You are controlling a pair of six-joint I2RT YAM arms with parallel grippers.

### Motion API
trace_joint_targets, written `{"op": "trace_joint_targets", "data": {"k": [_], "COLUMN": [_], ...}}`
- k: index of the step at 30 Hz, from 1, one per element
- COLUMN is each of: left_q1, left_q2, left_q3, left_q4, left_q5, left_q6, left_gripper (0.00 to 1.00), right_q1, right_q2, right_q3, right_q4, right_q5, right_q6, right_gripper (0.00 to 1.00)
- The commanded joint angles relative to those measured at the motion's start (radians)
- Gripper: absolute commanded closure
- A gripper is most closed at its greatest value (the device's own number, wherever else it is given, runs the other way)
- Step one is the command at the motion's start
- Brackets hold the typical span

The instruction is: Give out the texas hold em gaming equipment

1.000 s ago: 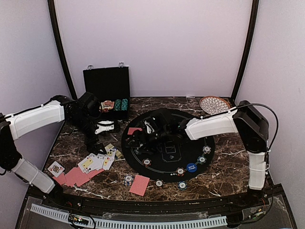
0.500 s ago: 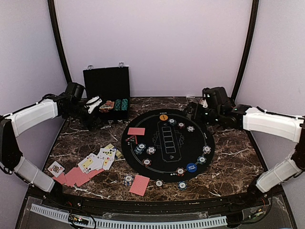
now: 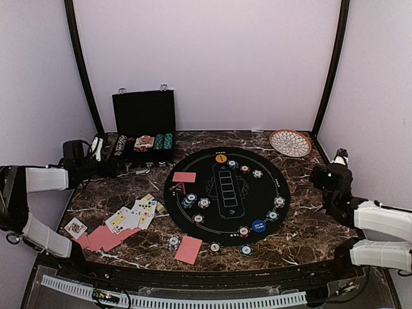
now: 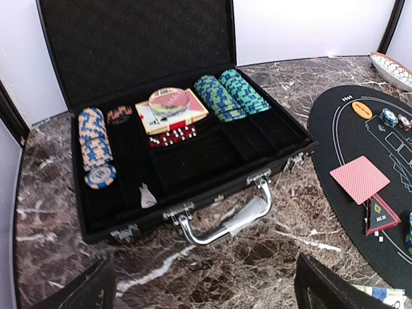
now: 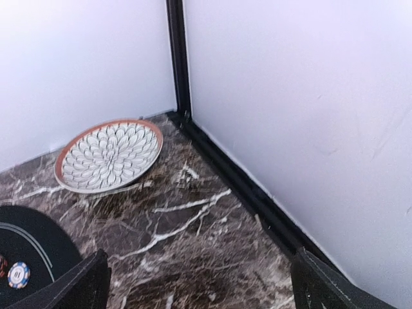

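Observation:
Several stripe-edged poker chips (image 3: 243, 231) ring the black mat (image 3: 226, 212). With them are an orange disc (image 3: 221, 158), a blue disc (image 3: 259, 226), a red-backed card (image 3: 184, 176) and a red triangle (image 4: 382, 214). Face-up cards (image 3: 132, 217) and red-backed cards (image 3: 100, 238) lie spread on the table to the left, with one more card (image 3: 188, 249) and a chip stack (image 3: 173, 243) at the front. My left gripper (image 3: 106, 166) is open and empty, drawn back at the left, facing the case; its point in the left wrist view is (image 4: 206, 290). My right gripper (image 3: 327, 174) is open and empty at the right edge; its point in the right wrist view is (image 5: 199, 283).
An open black case (image 4: 193, 187) stands at the back left, holding chip rows (image 4: 93, 145), a card box and dice; its metal handle (image 4: 222, 222) faces my left gripper. A patterned plate (image 5: 108, 154) sits at the back right corner, by the wall and black frame post (image 5: 177, 58).
Both arms have pulled back. The right gripper went from over the mat to the back right, then to the right edge. The left gripper withdrew from the case to the left edge.

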Motion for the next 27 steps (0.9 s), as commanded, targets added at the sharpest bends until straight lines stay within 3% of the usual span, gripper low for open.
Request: {"op": "trace_joint_targets", "data": {"k": [1, 5, 8, 11, 16, 17, 19, 22, 27], "left_q1": [0.005, 0.008, 0.010, 0.012, 0.012, 0.011, 0.010, 0.010, 0.011], "left_q2": [0.052, 0.123, 0.165, 0.166, 0.215, 0.207, 0.195, 0.192, 0.197], "left_q3": [-0.129, -0.181, -0.166, -0.225, -0.427, -0.436, -0.424, -0.381, -0.378], "left_q4": [0.370, 0.511, 0.499, 0.637, 1.076, 1.069, 1.029, 0.940, 0.945], "left_q5": [0.008, -0.034, -0.039, -0.067, -0.109, -0.107, -0.107, -0.100, -0.107], "left_q6": [-0.054, -0.039, -0.056, -0.078, -0.096, -0.093, -0.090, -0.088, -0.093], "left_gripper": [0.01, 0.01, 0.01, 0.01, 0.01, 0.01, 0.01, 0.01, 0.01], "right_q1": [-0.061, -0.137, -0.151, -0.172, -0.213, -0.227, -0.264, -0.343, -0.346], "right_q2": [-0.047, 0.038, 0.186, 0.340, 0.525, 0.554, 0.534, 0.550, 0.551], "right_q3": [-0.166, -0.215, -0.200, -0.189, -0.123, -0.107, -0.043, 0.021, 0.007], "right_q4": [0.487, 0.657, 0.767, 0.932, 1.028, 1.051, 0.876, 0.765, 0.798], "right_q5": [0.052, -0.068, -0.113, -0.177, -0.341, -0.367, -0.429, -0.523, -0.532], "right_q6": [-0.162, -0.202, -0.277, -0.311, -0.354, -0.359, -0.316, -0.244, -0.245], "right_gripper": [0.01, 0.01, 0.02, 0.01, 0.01, 0.01, 0.01, 0.01, 0.01]}}
